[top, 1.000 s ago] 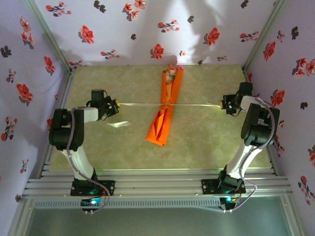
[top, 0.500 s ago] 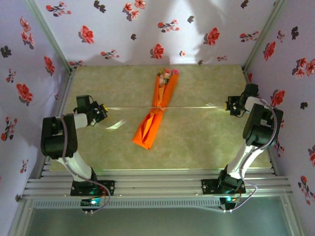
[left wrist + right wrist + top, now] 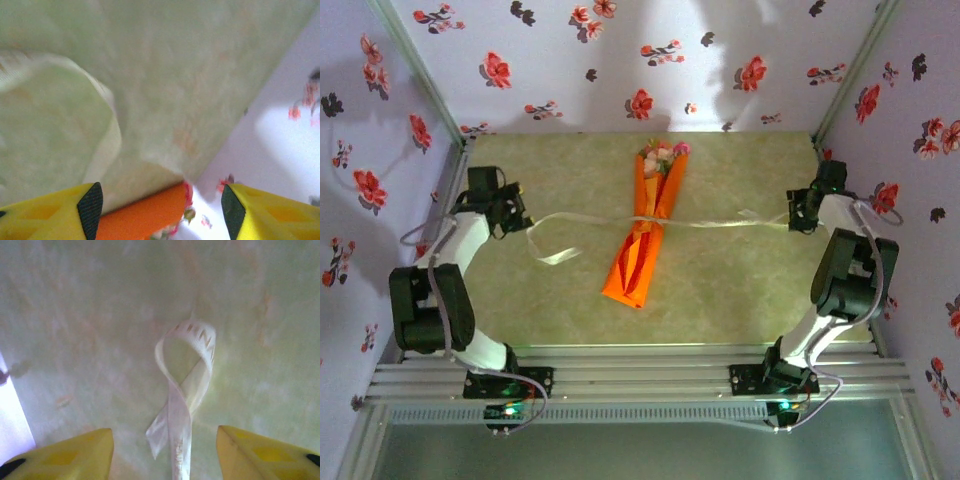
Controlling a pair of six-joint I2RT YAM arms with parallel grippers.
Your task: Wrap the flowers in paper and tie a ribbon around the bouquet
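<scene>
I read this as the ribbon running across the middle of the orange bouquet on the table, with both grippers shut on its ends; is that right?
Not quite: both grippers are open. The ribbon does cross the middle of the bouquet on the table, but the wrist views show the left gripper and right gripper with jaws apart, a ribbon end lying loose.

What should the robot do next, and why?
Probably move both grippers in to the ribbon beside the bouquet's middle and close on it: the left end effector and right end effector stand open with nothing held, and the ribbon lies slack across the bouquet's pinched middle.
</scene>
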